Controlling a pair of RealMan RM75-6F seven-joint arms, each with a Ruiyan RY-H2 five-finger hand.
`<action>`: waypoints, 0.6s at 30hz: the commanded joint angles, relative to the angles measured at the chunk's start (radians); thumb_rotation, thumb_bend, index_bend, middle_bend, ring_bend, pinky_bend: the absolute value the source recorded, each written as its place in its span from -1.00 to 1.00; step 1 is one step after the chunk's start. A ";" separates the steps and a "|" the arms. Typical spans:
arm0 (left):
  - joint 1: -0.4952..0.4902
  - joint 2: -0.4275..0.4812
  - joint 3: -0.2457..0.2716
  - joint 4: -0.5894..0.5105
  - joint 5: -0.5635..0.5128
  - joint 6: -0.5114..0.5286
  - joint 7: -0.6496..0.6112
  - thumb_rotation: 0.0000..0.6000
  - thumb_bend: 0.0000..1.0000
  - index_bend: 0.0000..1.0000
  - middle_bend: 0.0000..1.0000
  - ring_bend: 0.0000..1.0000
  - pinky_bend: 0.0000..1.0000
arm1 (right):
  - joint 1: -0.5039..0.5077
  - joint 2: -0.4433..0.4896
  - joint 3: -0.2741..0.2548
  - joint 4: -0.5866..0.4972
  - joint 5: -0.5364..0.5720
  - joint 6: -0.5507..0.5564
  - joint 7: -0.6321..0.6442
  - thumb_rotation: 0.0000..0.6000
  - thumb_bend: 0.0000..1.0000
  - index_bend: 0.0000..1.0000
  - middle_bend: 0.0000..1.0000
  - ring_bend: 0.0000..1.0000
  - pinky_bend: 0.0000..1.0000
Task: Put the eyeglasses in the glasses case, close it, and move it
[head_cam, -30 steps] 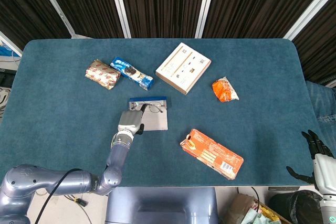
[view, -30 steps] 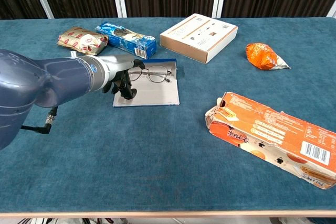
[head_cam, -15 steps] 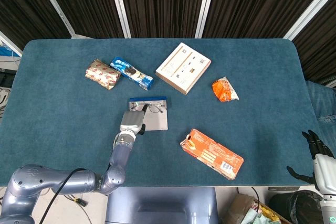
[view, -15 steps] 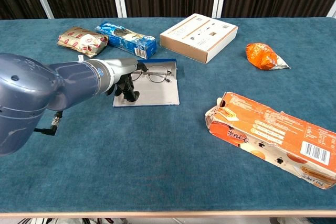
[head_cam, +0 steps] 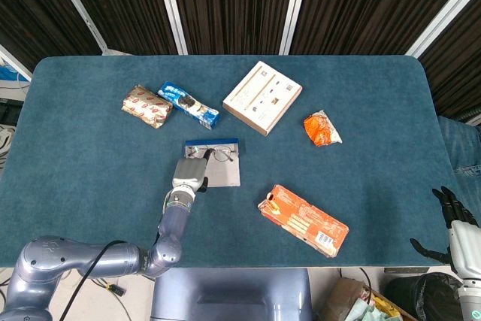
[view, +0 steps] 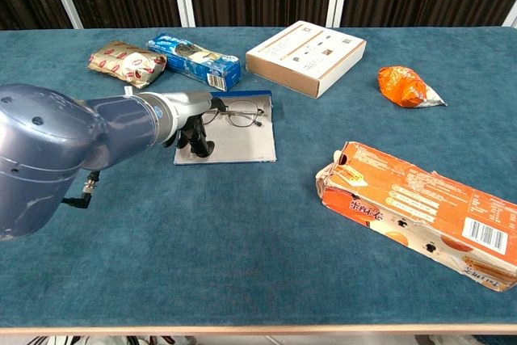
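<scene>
The thin-rimmed eyeglasses (head_cam: 219, 154) (view: 235, 114) lie across the far part of the open glasses case (head_cam: 223, 176) (view: 242, 145), a flat grey tray with a blue back edge, left of the table's middle. My left hand (head_cam: 189, 173) (view: 186, 114) is at the case's left side. It rests at the left end of the eyeglasses, and its dark fingers curl down onto the grey tray. My right hand (head_cam: 451, 222) hangs off the table at the lower right of the head view, with spread fingers that hold nothing. The chest view does not show it.
Behind the case lie a brown snack pack (view: 125, 63) and a blue biscuit pack (view: 194, 60). A white flat box (view: 305, 46) sits at the back centre, an orange bag (view: 406, 86) at the back right. A long orange carton (view: 420, 209) lies at the front right.
My left forearm has shifted slightly towards the case. The hand, the eyeglasses and the case stay where they were. The right hand has not moved.
</scene>
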 commanded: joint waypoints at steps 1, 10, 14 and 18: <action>-0.002 -0.005 -0.001 0.006 0.002 0.000 0.001 1.00 0.05 -1.00 0.56 0.48 0.54 | 0.000 0.000 0.000 0.000 0.000 0.000 0.000 1.00 -0.48 -0.82 -0.92 -0.75 -0.68; -0.007 -0.020 -0.015 0.033 0.005 0.005 -0.002 1.00 0.05 -1.00 0.57 0.50 0.54 | 0.000 0.002 -0.001 -0.001 0.001 -0.002 0.003 1.00 -0.48 -0.82 -0.92 -0.75 -0.68; -0.012 -0.027 -0.022 0.045 0.000 0.004 0.004 1.00 0.05 -1.00 0.57 0.49 0.54 | 0.000 0.003 -0.001 -0.003 0.003 -0.005 0.005 1.00 -0.48 -0.82 -0.92 -0.75 -0.68; -0.018 -0.035 -0.032 0.057 -0.002 0.004 0.005 1.00 0.05 -1.00 0.57 0.49 0.54 | 0.000 0.004 -0.001 -0.004 0.005 -0.006 0.005 1.00 -0.48 -0.82 -0.92 -0.75 -0.68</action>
